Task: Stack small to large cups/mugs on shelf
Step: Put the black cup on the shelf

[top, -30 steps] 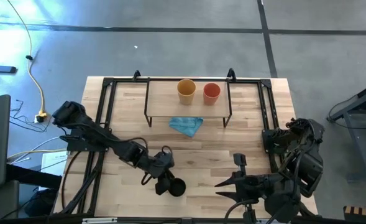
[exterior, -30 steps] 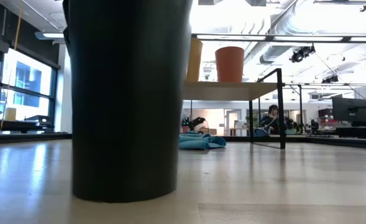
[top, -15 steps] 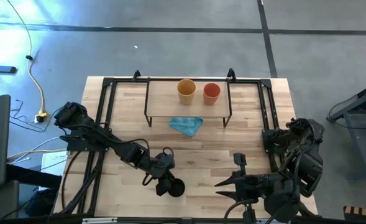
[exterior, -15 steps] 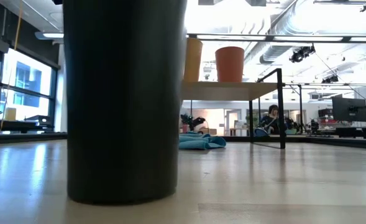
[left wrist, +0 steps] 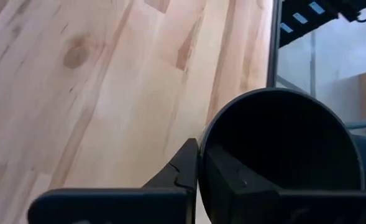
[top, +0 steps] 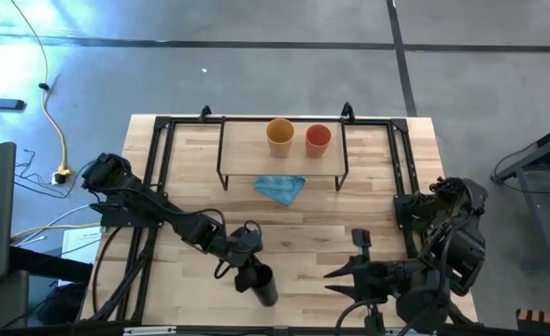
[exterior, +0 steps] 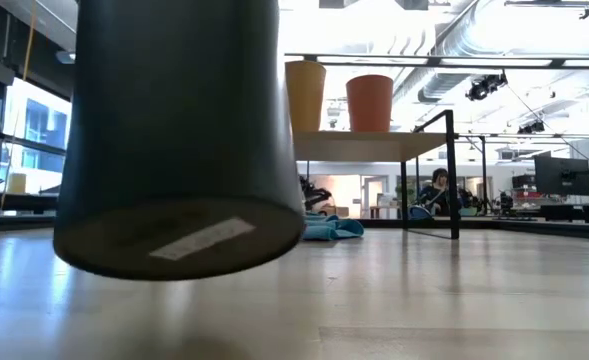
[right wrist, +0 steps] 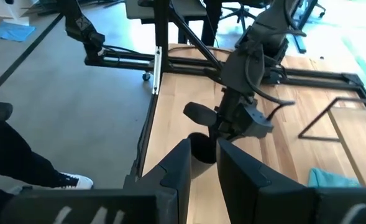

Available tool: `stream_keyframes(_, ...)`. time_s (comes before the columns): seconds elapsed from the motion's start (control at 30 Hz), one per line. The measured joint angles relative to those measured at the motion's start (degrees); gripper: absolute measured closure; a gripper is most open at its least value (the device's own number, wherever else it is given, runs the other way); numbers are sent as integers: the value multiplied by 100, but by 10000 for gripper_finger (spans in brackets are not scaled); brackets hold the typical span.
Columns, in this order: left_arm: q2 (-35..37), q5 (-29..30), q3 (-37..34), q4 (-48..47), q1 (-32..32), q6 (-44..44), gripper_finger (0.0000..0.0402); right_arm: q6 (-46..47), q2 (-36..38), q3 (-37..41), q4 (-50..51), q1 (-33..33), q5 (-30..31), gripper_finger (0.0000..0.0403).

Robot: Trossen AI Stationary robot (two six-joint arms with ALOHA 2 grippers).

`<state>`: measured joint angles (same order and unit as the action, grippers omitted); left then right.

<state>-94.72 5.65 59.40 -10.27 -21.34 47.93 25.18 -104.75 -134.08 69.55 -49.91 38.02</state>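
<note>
The left gripper (top: 253,273) sat low and just left of centre in the high view, its fingers clamped over the rim of the black cup (top: 263,285), one finger (left wrist: 181,174) outside the wall and the other inside. The black cup was tilted and lifted clear of the table (top: 321,210); in the low view its base, bearing a pale label, hung above the wood at the left of the frame. From the left wrist view the black cup's open mouth filled the lower right.

The shelf (top: 246,149) stood in the upper middle of the high view, near the table's far edge. On it stood the yellow cup (top: 279,136) and, just to its right and not touching, the red cup (top: 318,139). A blue cloth (top: 280,189) lay on the table just below the shelf.

The right gripper (top: 335,274) rested at the lower right of the high view, its fingers (right wrist: 176,168) slightly apart and holding nothing.
</note>
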Motion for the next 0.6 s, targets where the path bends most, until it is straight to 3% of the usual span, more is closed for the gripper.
stream_keyframes(0.23, 2, 3, 198, -771, 6, -43, 400, 420, -46, 0, 342, 0, 223, 334)
stream_keyframes(0.6, 13, 64, 1508, -2910, 514, -1133, 401, 504, -131, 1, 549, -38, 544, 334)
